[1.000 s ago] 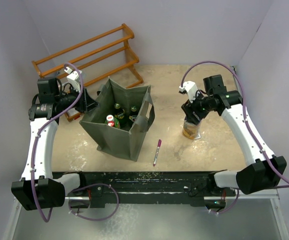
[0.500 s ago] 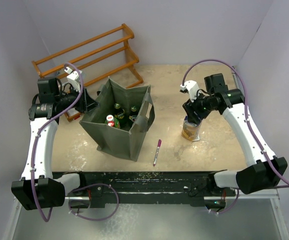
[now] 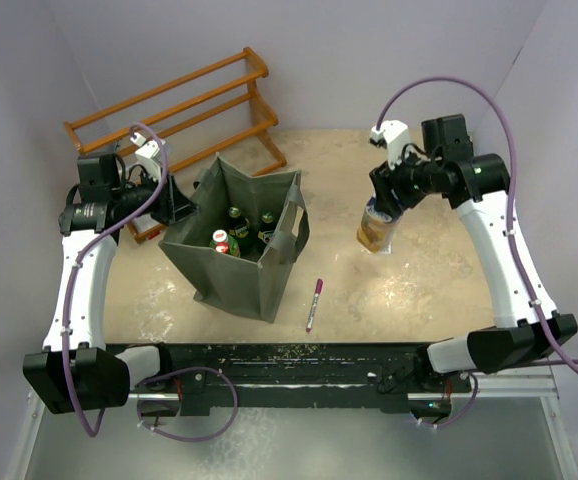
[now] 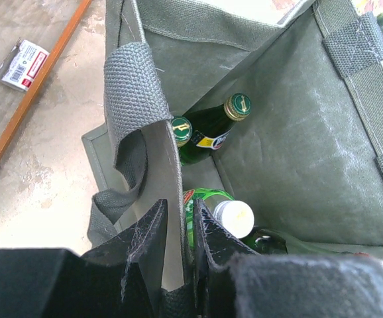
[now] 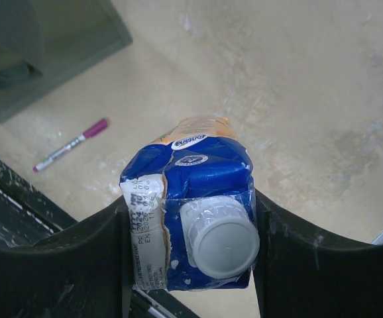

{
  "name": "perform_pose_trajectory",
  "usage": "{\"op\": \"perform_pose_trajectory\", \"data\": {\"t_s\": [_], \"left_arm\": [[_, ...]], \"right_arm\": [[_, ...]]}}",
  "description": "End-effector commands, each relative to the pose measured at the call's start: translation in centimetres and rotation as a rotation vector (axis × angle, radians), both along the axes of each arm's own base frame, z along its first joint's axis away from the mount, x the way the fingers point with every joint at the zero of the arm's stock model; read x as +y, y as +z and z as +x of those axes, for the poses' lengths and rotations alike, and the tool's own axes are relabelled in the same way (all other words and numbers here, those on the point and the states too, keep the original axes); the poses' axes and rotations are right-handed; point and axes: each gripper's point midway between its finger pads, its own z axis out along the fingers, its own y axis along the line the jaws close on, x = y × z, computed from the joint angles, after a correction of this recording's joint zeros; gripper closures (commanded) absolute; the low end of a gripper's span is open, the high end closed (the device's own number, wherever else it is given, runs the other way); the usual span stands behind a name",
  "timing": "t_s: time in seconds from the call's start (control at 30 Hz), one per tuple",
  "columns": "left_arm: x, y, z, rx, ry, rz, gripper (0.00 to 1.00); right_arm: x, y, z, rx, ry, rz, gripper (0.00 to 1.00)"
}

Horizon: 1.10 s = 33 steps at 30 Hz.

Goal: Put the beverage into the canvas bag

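The canvas bag point(image 3: 234, 275) is a boxy grey-green tote standing open at centre left, with several bottles inside. My left gripper point(image 3: 181, 203) is shut on the bag's left wall near one loop handle point(image 4: 133, 86); in the left wrist view the fabric runs between my fingertips point(image 4: 153, 228). The beverage point(image 3: 376, 230) is a blue and orange carton with a white cap point(image 5: 221, 240). My right gripper point(image 3: 384, 205) is shut on the carton's top and holds it above the table, right of the bag.
A wooden rack point(image 3: 184, 105) stands at the back left. A pink marker point(image 3: 314, 303) lies on the table to the right of the bag, also in the right wrist view point(image 5: 69, 146). A small white packet point(image 4: 22, 64) lies beside the rack.
My right gripper has lifted the carton off the table and moved it slightly up and left. My left gripper has stayed on the bag wall.
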Motion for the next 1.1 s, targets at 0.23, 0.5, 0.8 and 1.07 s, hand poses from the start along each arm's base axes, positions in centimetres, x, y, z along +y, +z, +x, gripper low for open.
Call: {"op": "perform_pose_trajectory", "data": {"t_s": [0.23,0.5,0.8,1.07], "left_arm": [[0.5,1.9,1.6,-0.094,-0.006,0.029,0.77],[0.6,2.0,2.2,-0.094,-0.01,0.036,0.77],[0.5,1.8,2.5,-0.079,-0.027,0.045,0.78],[0.6,1.9,2.6,-0.083,-0.027,0.045,0.8]], "right_arm": [[3.5,23.1,3.6,-0.55,-0.046,0.361,1.0],[8.5,31.7,1.5,-0.779,0.042,0.521,1.0],[12.6,39.3,-1.7,-0.979,0.168,0.748,1.0],[14.0,42.3,-3.6,-1.091,0.216,0.818,1.0]]}}
